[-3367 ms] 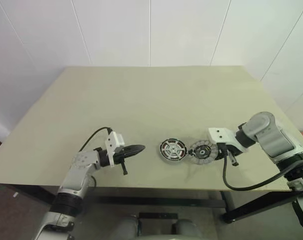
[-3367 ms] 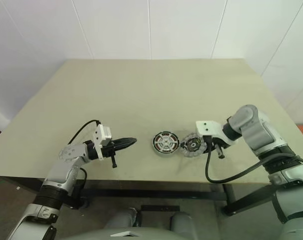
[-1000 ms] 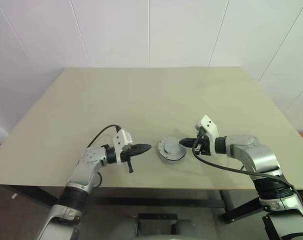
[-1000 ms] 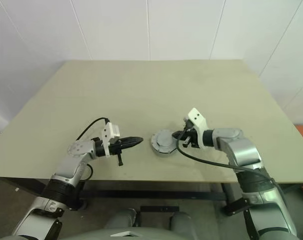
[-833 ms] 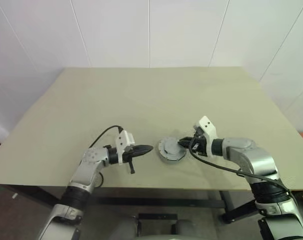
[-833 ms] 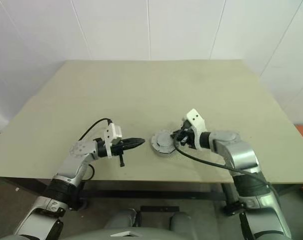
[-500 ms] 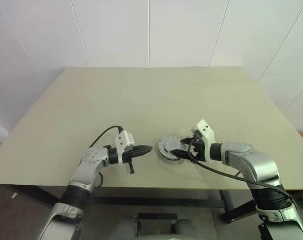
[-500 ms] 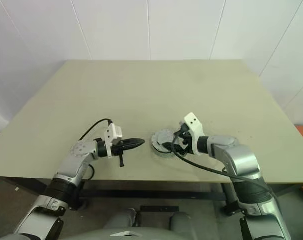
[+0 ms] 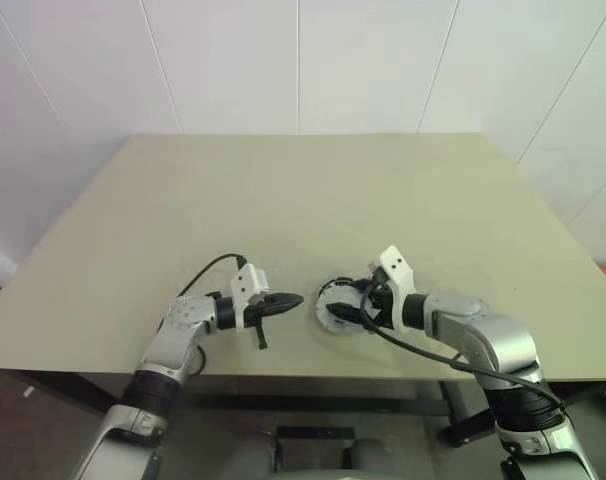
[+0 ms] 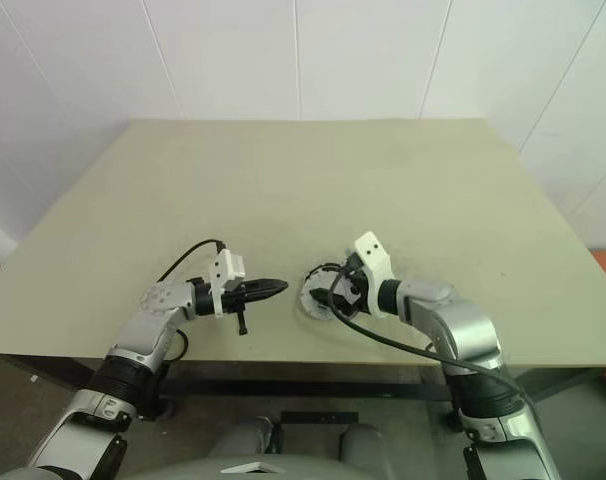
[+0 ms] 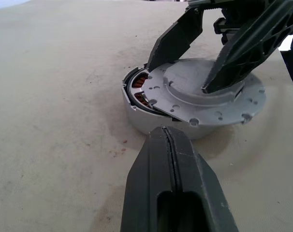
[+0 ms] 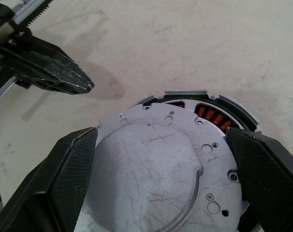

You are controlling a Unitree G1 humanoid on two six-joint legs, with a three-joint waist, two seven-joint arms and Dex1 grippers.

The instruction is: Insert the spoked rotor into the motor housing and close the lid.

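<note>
On your counter, near the front edge, the motor housing sits with the lid askew on top. Your right claw straddles the lid with its jaws wide apart, probably to square it, while your left claw, at the housing's 9 o'clock, is shut on nothing. The lid leaves only a crescent of copper windings showing, so you can't confirm the spoked rotor is inside.

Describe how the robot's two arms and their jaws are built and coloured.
Both arms are silver-grey metal with rounded joints and black wrist sections. Each wrist carries a white block-shaped mount and a looping black cable. The left gripper and right gripper have black, tapering jaws; close up they show a matte, textured surface.
</note>
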